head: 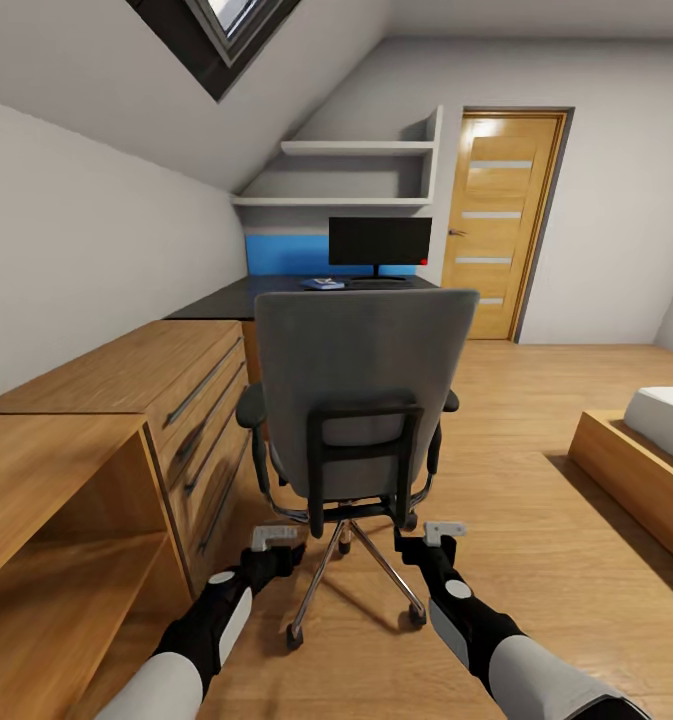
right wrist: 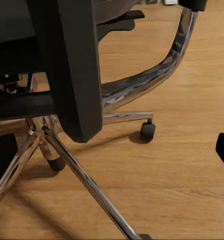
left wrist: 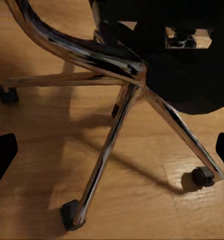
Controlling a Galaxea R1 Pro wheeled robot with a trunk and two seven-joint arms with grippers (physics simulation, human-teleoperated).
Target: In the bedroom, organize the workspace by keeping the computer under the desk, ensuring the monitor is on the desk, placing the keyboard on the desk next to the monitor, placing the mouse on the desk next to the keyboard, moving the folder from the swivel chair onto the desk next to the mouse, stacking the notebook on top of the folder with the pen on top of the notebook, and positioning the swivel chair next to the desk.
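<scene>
The chair [head: 361,390] stands on the wood floor, back toward the robot, beside the wooden cabinet [head: 126,400] and well short of the desk [head: 276,295], where the monitor [head: 379,243] and folder [head: 323,284] already sit. Both grippers hang low behind its chrome base [left wrist: 116,135]: the left gripper [head: 276,537] and right gripper [head: 443,530] are spread wide and hold nothing. A push from here could go off line, since the casters [right wrist: 147,131] swivel freely; the chair might spin, veer into the cabinet, or roll into the desk hard enough to shake what rests on it. An arm could also snag a chrome leg
</scene>
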